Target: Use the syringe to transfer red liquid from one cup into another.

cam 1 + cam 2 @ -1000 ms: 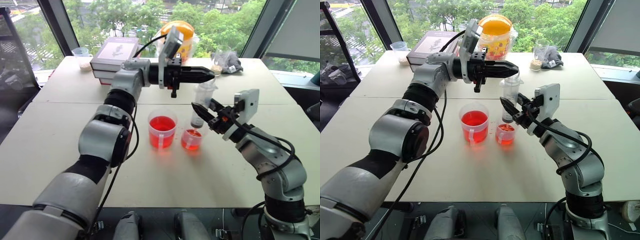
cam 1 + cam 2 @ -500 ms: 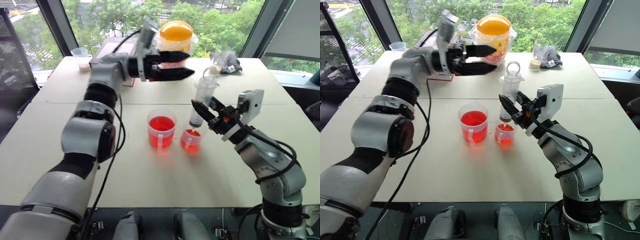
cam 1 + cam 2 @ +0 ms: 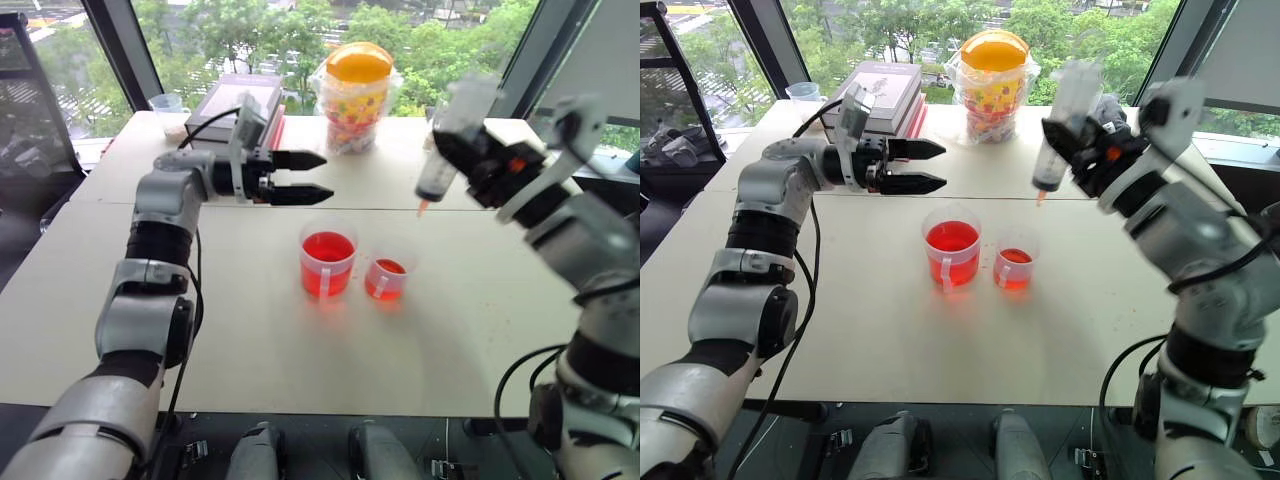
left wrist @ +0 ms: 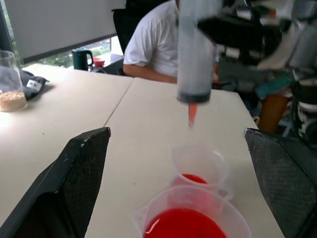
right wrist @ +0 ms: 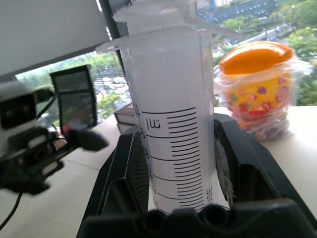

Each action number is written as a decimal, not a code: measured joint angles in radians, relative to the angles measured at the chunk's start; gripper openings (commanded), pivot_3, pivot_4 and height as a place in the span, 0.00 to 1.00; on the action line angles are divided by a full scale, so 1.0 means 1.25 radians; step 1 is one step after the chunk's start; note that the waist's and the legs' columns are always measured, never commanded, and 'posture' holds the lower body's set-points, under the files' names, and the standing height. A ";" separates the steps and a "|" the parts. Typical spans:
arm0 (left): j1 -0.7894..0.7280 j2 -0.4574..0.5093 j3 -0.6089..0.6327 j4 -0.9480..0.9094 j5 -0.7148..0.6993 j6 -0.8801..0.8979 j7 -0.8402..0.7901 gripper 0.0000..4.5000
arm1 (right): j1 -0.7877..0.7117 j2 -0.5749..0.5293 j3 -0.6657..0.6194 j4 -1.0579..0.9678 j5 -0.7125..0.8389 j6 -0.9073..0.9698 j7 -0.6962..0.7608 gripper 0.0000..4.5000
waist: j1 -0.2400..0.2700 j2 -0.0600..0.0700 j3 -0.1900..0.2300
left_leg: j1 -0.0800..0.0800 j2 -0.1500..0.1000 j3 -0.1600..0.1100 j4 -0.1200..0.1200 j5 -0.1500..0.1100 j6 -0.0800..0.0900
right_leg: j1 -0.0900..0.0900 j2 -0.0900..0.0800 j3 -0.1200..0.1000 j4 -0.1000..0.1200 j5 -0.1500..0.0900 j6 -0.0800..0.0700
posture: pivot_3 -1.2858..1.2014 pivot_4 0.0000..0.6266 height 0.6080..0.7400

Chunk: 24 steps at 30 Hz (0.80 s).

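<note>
- Syringe point(image 3: 1062, 110) is clamped by its barrel in the right gripper point(image 3: 1075, 150). It is tilted with its red-tinged tip down, raised above the small cup point(image 3: 388, 278) and a little to its far side. Held tip-down, stray drips would probably fall to the table rather than onto the arm.
- Left gripper point(image 3: 325, 175) hangs up and to the left of the small cup, jaws apart and empty, probably parked out of the syringe's path.
- Large cup point(image 3: 327, 262), well filled with red liquid, stands just left of the small cup, which holds a shallow red layer. That closeness keeps the carry short.
- Left wrist view shows the tip well apart from the small cup's rim, with a person in a white shirt point(image 4: 158, 42) beyond.
- Right wrist view shows the barrel's printed scale, with the fingers point(image 5: 126, 173) tight on both sides. No red shows in that stretch of barrel.
</note>
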 measured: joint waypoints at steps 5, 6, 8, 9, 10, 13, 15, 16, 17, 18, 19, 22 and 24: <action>0.068 0.000 -0.007 -0.119 -0.032 0.043 0.036 0.99 | -0.133 -0.182 0.001 0.247 0.020 0.317 -0.021 0.32 | -0.001 0.000 0.000 | 0.000 0.000 0.000 -0.001 0.000 0.000 | -0.001 0.000 0.001 -0.001 0.000 0.000 | 0.52 0.24 1.00; 0.080 0.001 -0.007 -0.135 -0.036 0.054 0.046 0.99 | -0.144 -0.210 0.024 0.292 0.022 0.349 -0.020 0.32 | -0.002 0.000 0.000 | 0.000 0.000 0.000 -0.001 0.000 0.000 | -0.001 0.001 0.001 -0.001 0.000 0.000 | 0.52 0.24 1.00; 0.099 0.005 -0.015 -0.164 -0.044 0.064 0.058 0.99 | -0.145 -0.255 0.084 0.367 0.024 0.382 -0.014 0.32 | -0.005 0.000 0.000 | 0.000 0.000 0.000 -0.001 0.000 0.000 | -0.001 0.001 0.001 -0.001 0.000 0.000 | 0.52 0.24 1.00; 0.109 0.008 -0.020 -0.183 -0.048 0.069 0.063 0.99 | -0.144 -0.273 0.125 0.414 0.024 0.388 -0.004 0.32 | -0.006 0.000 0.000 | 0.000 0.000 0.000 -0.001 0.000 0.000 | -0.001 0.001 0.002 -0.001 0.000 0.000 | 0.52 0.24 1.00; 0.117 0.010 -0.021 -0.196 -0.054 0.072 0.068 0.99 | -0.143 -0.278 0.149 0.446 0.020 0.388 0.002 0.32 | -0.007 0.000 0.000 | 0.000 0.000 0.000 -0.001 0.000 0.000 | -0.001 0.001 0.002 -0.001 0.000 0.000 | 0.52 0.24 1.00; 0.137 0.013 -0.021 -0.238 -0.076 0.094 0.090 0.99 | -0.144 -0.272 0.213 0.526 -0.027 0.388 0.030 0.32 | -0.006 0.000 0.000 | 0.001 0.000 0.000 -0.001 0.000 0.000 | -0.001 0.001 0.003 -0.001 0.000 0.000 | 0.52 0.24 1.00; 0.148 0.016 -0.021 -0.262 -0.090 0.108 0.106 0.99 | -0.144 -0.259 0.245 0.560 -0.068 0.388 0.048 0.32 | -0.006 0.000 0.000 | 0.001 0.000 0.000 -0.001 0.000 0.000 | -0.001 0.001 0.003 -0.001 0.000 0.000 | 0.52 0.24 1.00; 0.153 0.017 -0.021 -0.275 -0.097 0.117 0.112 0.99 | -0.142 -0.249 0.261 0.574 -0.089 0.387 0.056 0.32 | -0.005 0.000 0.000 | 0.001 0.000 0.000 -0.001 0.000 0.000 | -0.001 0.001 0.003 -0.001 0.000 0.000 | 0.52 0.24 1.00; 0.157 0.019 -0.021 -0.284 -0.098 0.120 0.116 0.99 | -0.141 -0.241 0.271 0.582 -0.101 0.387 0.062 0.32 | -0.005 0.000 0.000 | 0.001 0.000 0.000 -0.001 0.000 0.000 | -0.001 0.001 0.003 -0.001 0.000 0.000 | 0.52 0.24 1.00; 0.169 0.025 -0.022 -0.300 -0.103 0.124 0.123 0.99 | -0.138 -0.226 0.292 0.599 -0.126 0.382 0.079 0.32 | -0.006 0.000 0.000 | 0.001 0.000 0.000 -0.001 0.000 0.000 | -0.001 0.001 0.003 -0.001 0.000 0.000 | 0.52 0.24 1.00; 0.176 0.029 -0.023 -0.308 -0.107 0.128 0.129 0.99 | -0.129 -0.218 0.307 0.609 -0.142 0.379 0.090 0.32 | -0.006 0.000 0.000 | 0.001 0.000 0.000 -0.001 0.000 0.000 | -0.001 0.001 0.003 -0.001 0.000 0.000 | 0.52 0.24 1.00; 0.200 0.048 -0.028 -0.336 -0.112 0.135 0.138 0.99 | -0.114 -0.186 0.343 0.651 -0.193 0.349 0.126 0.32 | -0.006 0.000 0.000 | 0.000 0.000 0.000 -0.001 0.000 0.000 | -0.001 0.001 0.003 -0.001 0.000 0.000 | 0.52 0.24 1.00; 0.212 0.060 -0.030 -0.353 -0.114 0.139 0.143 1.00 | -0.114 -0.178 0.354 0.667 -0.224 0.327 0.152 0.55 | -0.006 0.000 0.000 | 0.000 0.000 0.000 -0.001 0.000 0.000 | -0.001 0.001 0.003 -0.001 0.000 0.000 | 0.52 0.24 1.00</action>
